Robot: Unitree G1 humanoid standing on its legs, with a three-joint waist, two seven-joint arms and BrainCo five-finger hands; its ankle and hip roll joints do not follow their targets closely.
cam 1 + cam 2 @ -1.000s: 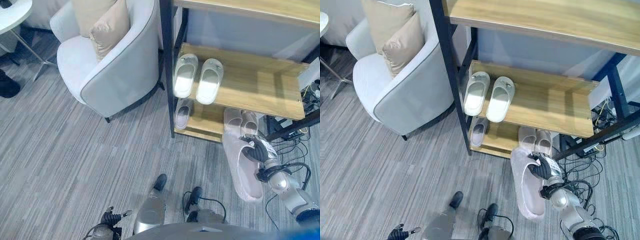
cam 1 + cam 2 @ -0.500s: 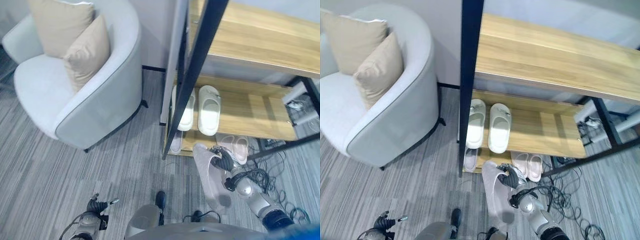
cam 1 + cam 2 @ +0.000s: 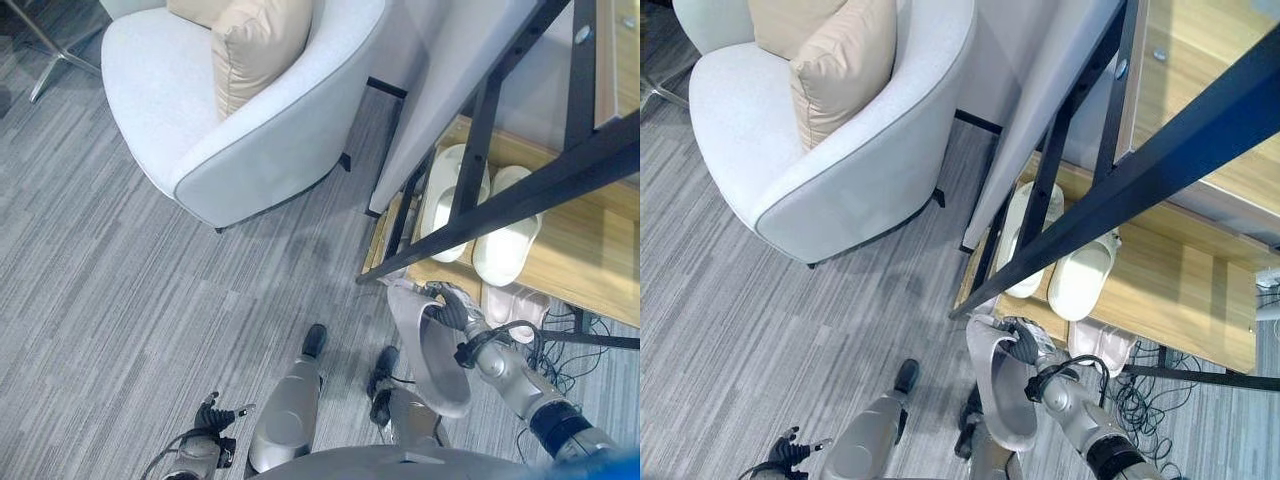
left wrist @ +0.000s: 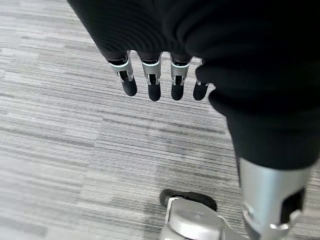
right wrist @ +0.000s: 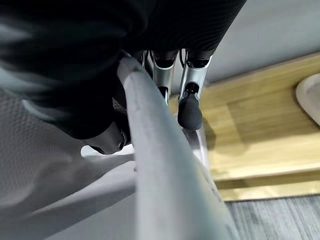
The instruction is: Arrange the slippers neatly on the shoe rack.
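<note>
Left eye view gives you the right hand point(image 3: 447, 305) at about 5 o'clock, fingers curled over the edge of a pale slipper point(image 3: 432, 350) and gripping it. The slipper hangs in the air, clear of the grey carpet point(image 3: 150, 290), just in front of the shoe rack point(image 3: 560, 170) with its toe end pointing toward the rack's lower shelf. In your right wrist view the slipper's edge point(image 5: 165, 165) runs across the frame with the dark-tipped fingers point(image 5: 190, 112) wrapped over it — the wooden bottom shelf point(image 5: 260, 135) sits close beyond.

On the rack's middle shelf you have a pair of white slippers point(image 3: 480, 220) side by side, toes pointing inward, at about 3 o'clock. Below them, on the bottom shelf, a pinkish pair point(image 3: 515, 305) lies just beside the held slipper, partly hidden by the shelf above. The rack's dark frame posts point(image 3: 1160, 150) cross the upper right of both eye views.

Your left hand point(image 3: 215, 415) shows at 7 o'clock, low beside the robot and well apart from the rack. Your left wrist view shows its fingers point(image 4: 152, 85) hanging straight and relaxed over the carpet — holding nothing.

A white armchair point(image 3: 230, 130) with a beige cushion point(image 3: 255, 45) stands at 11 o'clock, left of the rack.
</note>
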